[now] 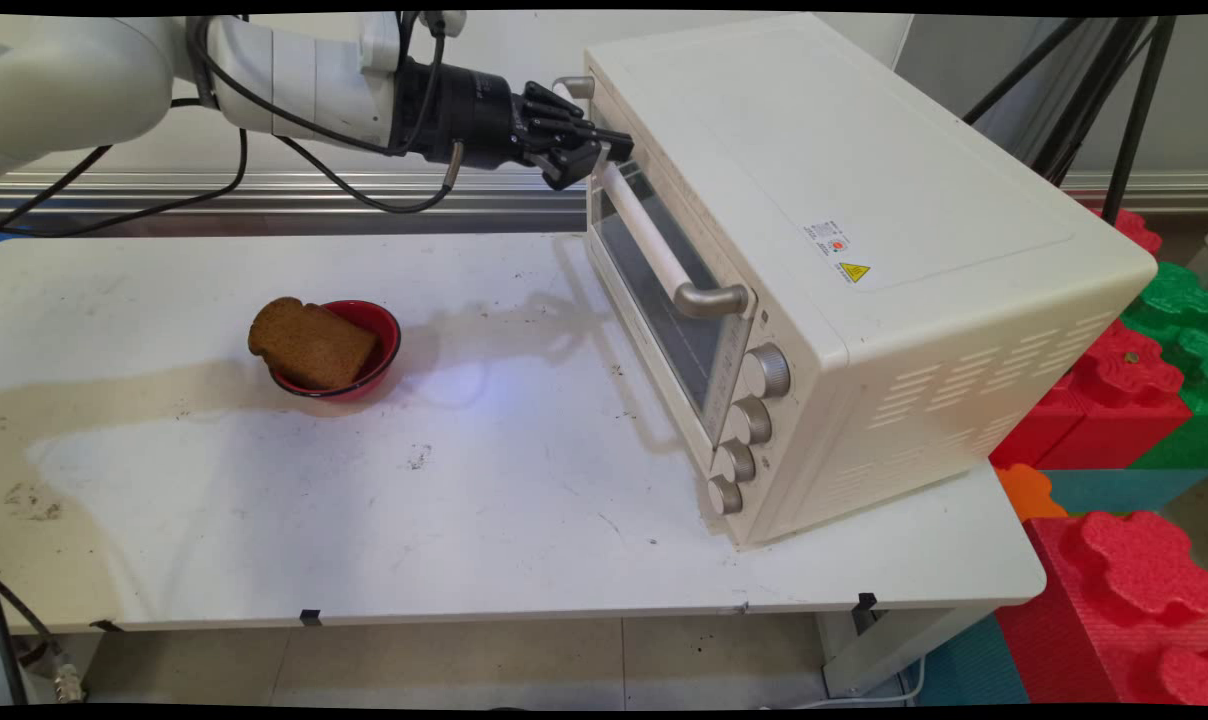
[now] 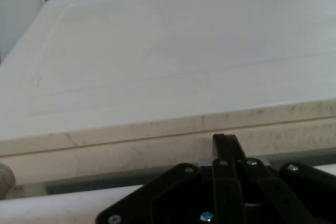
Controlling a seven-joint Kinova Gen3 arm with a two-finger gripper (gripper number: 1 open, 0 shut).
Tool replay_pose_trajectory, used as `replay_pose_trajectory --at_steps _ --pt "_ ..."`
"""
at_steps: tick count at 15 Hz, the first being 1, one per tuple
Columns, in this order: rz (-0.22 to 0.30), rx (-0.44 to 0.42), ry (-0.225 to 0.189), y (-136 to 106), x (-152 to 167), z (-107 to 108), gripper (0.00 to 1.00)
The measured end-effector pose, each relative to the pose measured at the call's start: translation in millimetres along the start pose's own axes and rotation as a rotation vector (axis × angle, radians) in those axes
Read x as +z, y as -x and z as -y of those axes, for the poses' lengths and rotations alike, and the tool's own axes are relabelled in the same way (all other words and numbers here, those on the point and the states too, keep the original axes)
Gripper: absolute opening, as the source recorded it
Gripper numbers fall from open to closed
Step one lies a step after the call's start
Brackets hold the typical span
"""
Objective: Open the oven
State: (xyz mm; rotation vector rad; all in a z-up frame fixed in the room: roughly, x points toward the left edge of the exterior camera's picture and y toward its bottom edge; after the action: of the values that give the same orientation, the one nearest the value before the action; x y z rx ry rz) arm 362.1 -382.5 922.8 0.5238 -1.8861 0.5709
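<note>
A black two-finger gripper (image 1: 604, 150) is seen pressed against the top far corner of the door of a cream toaster oven (image 1: 864, 250), which is set at an angle on the right half of a white table (image 1: 364, 520). The fingers appear drawn together, one finger (image 2: 226, 145) being visible upright against the door's upper edge in the hand view; whether the door edge or the handle (image 1: 654, 245) is actually gripped cannot be told. The long handle is mounted across the top of the glass door, so the door is evidently meant to be swung down from that edge, and it is there that the gripper is placed. The door is shown closed or very nearly so. Four round knobs (image 1: 749, 425) are ranged down the oven's near end. Well apart to the left, a slice of brown toast (image 1: 309, 343) is propped in a small red bowl (image 1: 379, 335), overhanging its left rim because it is too broad to lie flat inside.
</note>
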Motion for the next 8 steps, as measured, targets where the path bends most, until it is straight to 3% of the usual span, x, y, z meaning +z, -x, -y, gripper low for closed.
replay_pose_trajectory --at_steps 8 --pt "0.02 0.034 -0.004 6.3 2.4 -1.2 0.0"
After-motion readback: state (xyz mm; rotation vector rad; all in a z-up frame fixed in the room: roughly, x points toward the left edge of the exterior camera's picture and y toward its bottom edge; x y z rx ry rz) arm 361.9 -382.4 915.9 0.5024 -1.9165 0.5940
